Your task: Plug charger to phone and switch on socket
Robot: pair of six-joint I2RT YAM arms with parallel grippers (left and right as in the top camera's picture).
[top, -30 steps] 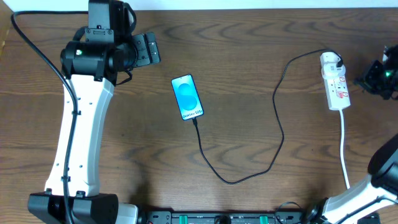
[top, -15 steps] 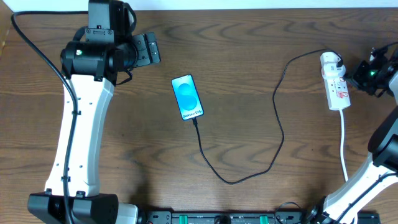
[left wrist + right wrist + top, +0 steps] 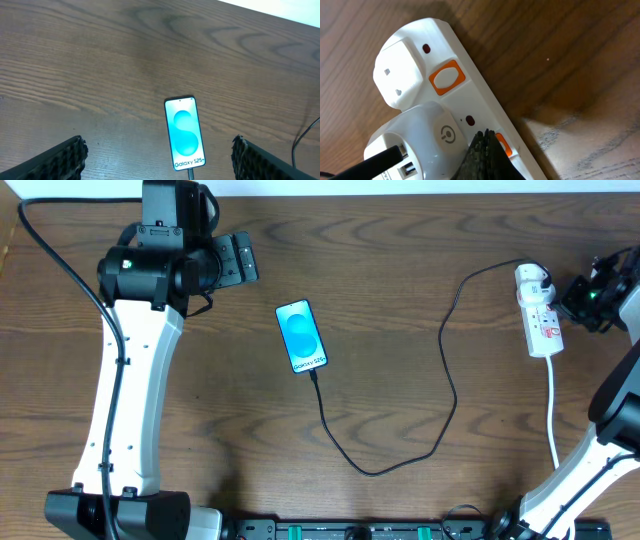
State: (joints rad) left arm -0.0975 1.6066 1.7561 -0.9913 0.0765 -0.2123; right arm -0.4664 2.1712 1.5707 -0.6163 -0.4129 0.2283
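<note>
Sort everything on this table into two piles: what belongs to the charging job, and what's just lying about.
Belongs to the job: phone, charger's plug at its bottom edge; charger, its white adapter seated in the socket; socket; right gripper, tip by an orange switch on the socket.
Just lying about: nothing else shows on the table.

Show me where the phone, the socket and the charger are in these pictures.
phone (image 3: 185, 134): left wrist view, middle of its lit screen.
socket (image 3: 546, 332): overhead view, lower part of the white strip.
charger (image 3: 422, 137): right wrist view, its white adapter.
</note>
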